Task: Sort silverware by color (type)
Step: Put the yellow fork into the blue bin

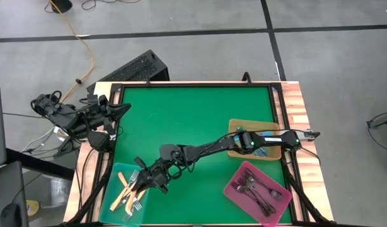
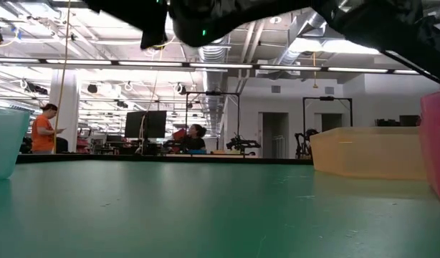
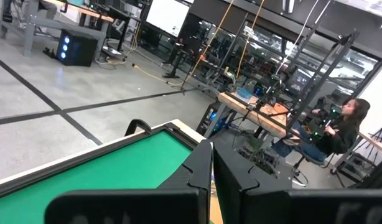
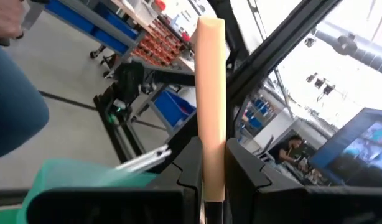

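Note:
My right gripper (image 1: 148, 176) reaches across the table to the teal tray (image 1: 116, 208) at the near left and is shut on a cream-handled fork (image 4: 211, 87). Several more cream-handled forks (image 1: 124, 192) lie in that tray. Dark forks (image 1: 259, 192) lie in the pink tray (image 1: 234, 189) at the near right. The tan tray (image 1: 241, 126) sits under the right arm, its contents mostly hidden. My left gripper (image 1: 121, 108) is shut (image 3: 211, 171) and waits off the table's far left corner. My right gripper pinches the cream-handled fork by its handle (image 4: 213, 165) between the two fingers (image 4: 190, 165). The handle runs along the fingers and sticks out well past their tips. The gripper hides the fork's other end. In the high view the gripper sits over the teal tray's far right edge.
The green mat (image 1: 193, 120) lies bare in the middle and far part. A raised black frame (image 1: 193, 84) edges the table. In the low view the teal tray (image 2: 5, 140) stands left, the tan tray (image 2: 367, 152) and pink tray (image 2: 438, 143) right. People sit in the room behind.

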Robot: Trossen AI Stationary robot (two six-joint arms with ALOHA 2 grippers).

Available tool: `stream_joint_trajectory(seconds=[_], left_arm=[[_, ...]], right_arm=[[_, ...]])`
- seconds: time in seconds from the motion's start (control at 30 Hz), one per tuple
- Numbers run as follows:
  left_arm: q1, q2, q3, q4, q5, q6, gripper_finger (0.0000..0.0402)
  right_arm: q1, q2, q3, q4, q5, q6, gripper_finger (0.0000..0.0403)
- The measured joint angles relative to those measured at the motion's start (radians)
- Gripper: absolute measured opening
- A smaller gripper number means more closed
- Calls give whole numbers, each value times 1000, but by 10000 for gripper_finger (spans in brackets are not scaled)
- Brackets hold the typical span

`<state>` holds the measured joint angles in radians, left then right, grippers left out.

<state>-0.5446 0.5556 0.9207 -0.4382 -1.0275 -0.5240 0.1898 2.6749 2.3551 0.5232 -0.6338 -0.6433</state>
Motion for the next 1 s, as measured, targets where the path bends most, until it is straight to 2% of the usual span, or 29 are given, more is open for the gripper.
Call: stream_joint_trajectory(seconds=[0.33, 0.47, 0.7, 1.0], left_arm=[[0, 0, 0, -1, -2, 1, 0], [0, 0, 0, -1, -6, 7, 0], [0, 0, 0, -21, -8, 8, 0], [0, 0, 0, -28, -11, 8, 0]], right_arm=[[-11, 28, 2, 73, 3, 12, 67], [-25, 30, 2, 46, 0, 15, 67], [-28, 41, 2, 46, -51, 1, 67], [-32, 91, 0, 125, -49, 12, 67]])
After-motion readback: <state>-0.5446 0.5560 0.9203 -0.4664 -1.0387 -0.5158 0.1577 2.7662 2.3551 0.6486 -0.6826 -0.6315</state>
